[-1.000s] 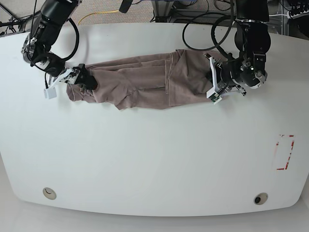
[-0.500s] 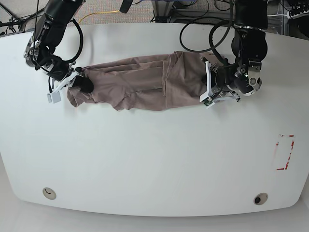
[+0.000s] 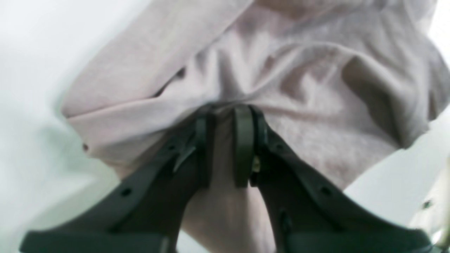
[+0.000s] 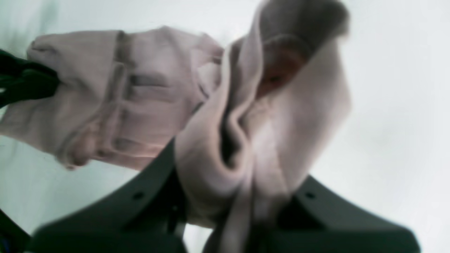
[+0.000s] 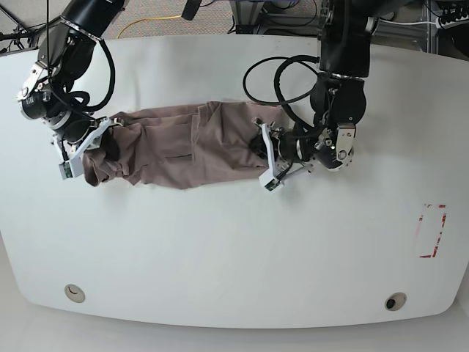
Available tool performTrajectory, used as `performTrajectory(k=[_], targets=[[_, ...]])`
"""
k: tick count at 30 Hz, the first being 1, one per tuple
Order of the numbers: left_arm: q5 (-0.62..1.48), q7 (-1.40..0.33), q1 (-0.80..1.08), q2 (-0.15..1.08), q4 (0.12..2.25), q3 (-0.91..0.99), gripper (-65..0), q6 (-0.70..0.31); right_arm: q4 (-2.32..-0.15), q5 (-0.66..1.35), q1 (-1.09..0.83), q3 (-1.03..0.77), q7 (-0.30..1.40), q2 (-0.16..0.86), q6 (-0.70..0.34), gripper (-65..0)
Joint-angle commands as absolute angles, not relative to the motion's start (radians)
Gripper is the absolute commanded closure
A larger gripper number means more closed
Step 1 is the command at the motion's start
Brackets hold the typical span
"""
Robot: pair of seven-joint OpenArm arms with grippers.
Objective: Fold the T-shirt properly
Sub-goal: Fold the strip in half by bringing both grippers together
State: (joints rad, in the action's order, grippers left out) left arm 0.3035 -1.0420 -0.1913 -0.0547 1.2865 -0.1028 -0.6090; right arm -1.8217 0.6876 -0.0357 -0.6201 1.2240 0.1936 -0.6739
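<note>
Base view: the mauve T-shirt lies bunched in a long, wrinkled band across the far half of the white worktop, one end at the right claw on this view's left, the other at the left claw near the middle. Left wrist view: the left claw, narrowed to a slim gap, pinches a ridge of the T-shirt, a detail the overhead camera cannot resolve. Right wrist view: the right claw is closed on a thick gathered fold of the T-shirt, though its tips are buried in cloth; the rest trails off toward a dark shape at the frame's left edge, probably the other arm. The likely risk from here: both grips hold crumpled layers rather than clean edges, so pulling or lifting could set creases into the fold, or thin cloth could slip free.
</note>
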Motion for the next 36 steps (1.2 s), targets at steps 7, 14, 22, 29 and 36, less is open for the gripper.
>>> performTrajectory(k=[7,14,22,29,36], targets=[[0.275,-0.906,-0.246,-0.156,1.047,-0.107,-8.8,-0.460,-1.945,0.720,0.045,-0.601,1.248,0.208,-0.694,0.0],[0.278,-0.825,-0.248,-0.157,1.003,-0.107,-8.8,-0.438,-1.945,0.720,0.079,-0.450,1.256,0.189,-0.698,0.0],[0.278,-0.823,-0.248,-0.157,1.007,-0.107,-8.8,-0.438,-1.940,0.714,0.079,-0.343,1.251,0.156,-0.698,0.0],[0.278,-0.823,-0.248,-0.157,1.006,-0.104,-8.8,-0.438,-1.939,0.702,0.064,-0.286,1.250,0.107,-0.698,0.0],[0.278,-0.822,-0.248,-0.157,1.004,-0.105,-8.8,-0.438,-1.940,0.582,0.061,-0.208,1.250,0.064,-0.698,-11.3]])
